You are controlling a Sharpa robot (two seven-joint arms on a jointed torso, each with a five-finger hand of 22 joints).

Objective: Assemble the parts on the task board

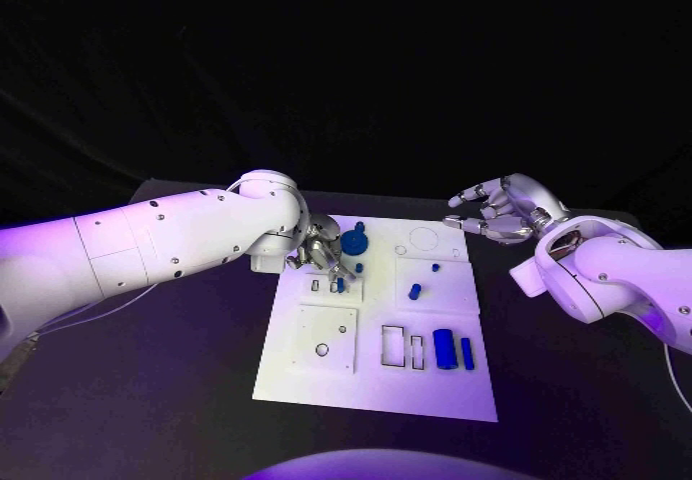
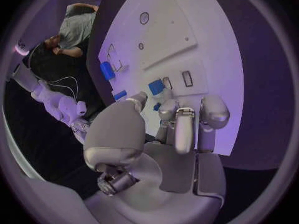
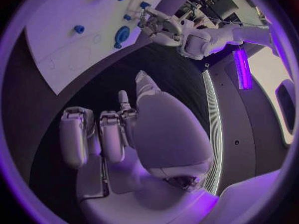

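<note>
Currently I am logging these items from my remote station:

Task board (image 1: 378, 385): white plate lying flat in the middle of the black counter (image 1: 173, 420), carrying several outlined recesses.

Left hand (image 1: 320, 250): hovering over the board's far left corner, fingers curling downward around a small blue part (image 2: 156, 87) near its fingertips. I cannot tell whether it is actually gripping that part or only touching it.

Right hand (image 1: 502, 210): hanging above the counter just beyond the board's far right corner, fingers spread and loosely bent, holding nothing.

Round blue part (image 1: 353, 241): sitting on the board just beside the left hand.

Small blue peg (image 1: 434, 267) and a second blue peg (image 1: 414, 292): standing apart from each other in the board's middle section, right of centre.

Blue block (image 1: 446, 348) and narrow blue bar (image 1: 467, 352): lying side by side near the board's right edge, next to two empty rectangular slots (image 1: 394, 345).

Square panel (image 1: 326, 339): occupying the board's near left area, with a small round hole in it.
</note>
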